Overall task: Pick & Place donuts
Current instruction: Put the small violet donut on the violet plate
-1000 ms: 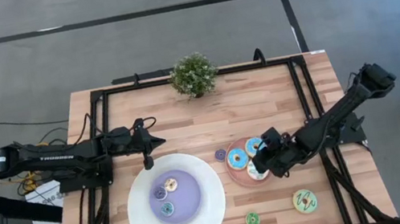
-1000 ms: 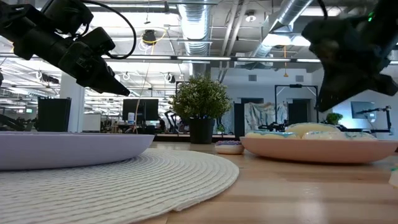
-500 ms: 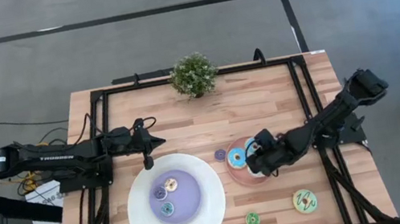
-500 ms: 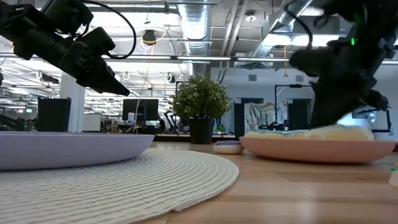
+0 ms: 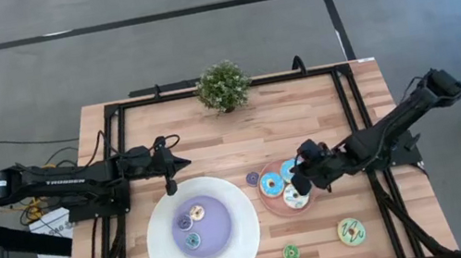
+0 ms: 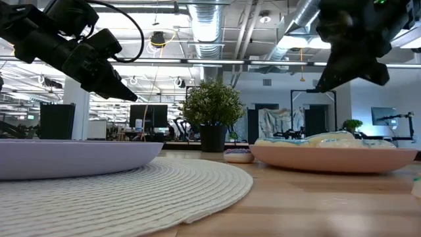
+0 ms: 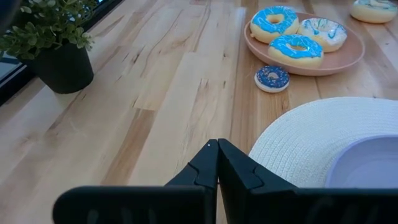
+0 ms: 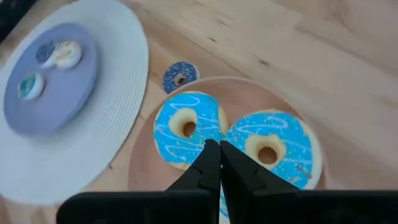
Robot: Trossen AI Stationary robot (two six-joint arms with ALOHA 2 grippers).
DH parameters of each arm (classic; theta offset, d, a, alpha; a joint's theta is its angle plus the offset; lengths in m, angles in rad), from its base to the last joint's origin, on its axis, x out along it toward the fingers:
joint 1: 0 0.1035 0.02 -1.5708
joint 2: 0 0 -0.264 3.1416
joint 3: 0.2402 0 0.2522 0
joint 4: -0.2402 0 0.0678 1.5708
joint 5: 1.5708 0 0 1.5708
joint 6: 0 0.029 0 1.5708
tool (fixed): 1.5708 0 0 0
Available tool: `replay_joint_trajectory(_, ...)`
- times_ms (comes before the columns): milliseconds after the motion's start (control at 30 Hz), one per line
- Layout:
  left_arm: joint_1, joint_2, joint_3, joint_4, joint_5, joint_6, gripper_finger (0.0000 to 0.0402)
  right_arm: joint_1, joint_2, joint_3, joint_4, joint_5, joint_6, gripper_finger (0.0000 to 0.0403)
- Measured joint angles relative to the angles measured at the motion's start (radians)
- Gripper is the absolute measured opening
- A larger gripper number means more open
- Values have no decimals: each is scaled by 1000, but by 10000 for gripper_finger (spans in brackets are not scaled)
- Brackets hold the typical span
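Observation:
A pink plate holds two blue-iced donuts and a white one. A tiny purple donut lies on the wood beside it. Three tiny donuts sit on the purple plate. Two green ones lie near the table's near edge. My right gripper is shut and empty, raised above the pink plate between the two blue donuts. My left gripper is shut and hovers above the wood at the white plate's far-left side.
A wide white woven plate surrounds the purple one. A potted plant stands at the far edge. Black frame rails run along the table's sides. Bare wood lies between the plant and the plates.
My right gripper dipped down onto the pink plate, shifting toward the table's left, then rose again and drew back toward the right. It carries nothing. The donuts on the pink plate have shifted slightly toward the table's left.

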State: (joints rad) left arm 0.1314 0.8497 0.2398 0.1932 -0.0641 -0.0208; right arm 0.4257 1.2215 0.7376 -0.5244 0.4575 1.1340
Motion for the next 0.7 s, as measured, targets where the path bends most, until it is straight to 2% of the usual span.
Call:
replay_joint_trajectory(233,0,1,0,76,5,-53,0,-43,-86,0,-119,-60,-168,0)
replay_joint_trajectory(400,-34,5,18,95,-1,-106,0,-85,-149,-24,-225,28,-209,0)
replay_joint_trajectory(533,-95,64,77,79,-17,-85,0,-129,-232,-118,-155,38,-299,0)
replay_joint_trajectory(700,-153,209,188,43,-73,-74,0,-221,-350,-243,14,-5,-461,0)
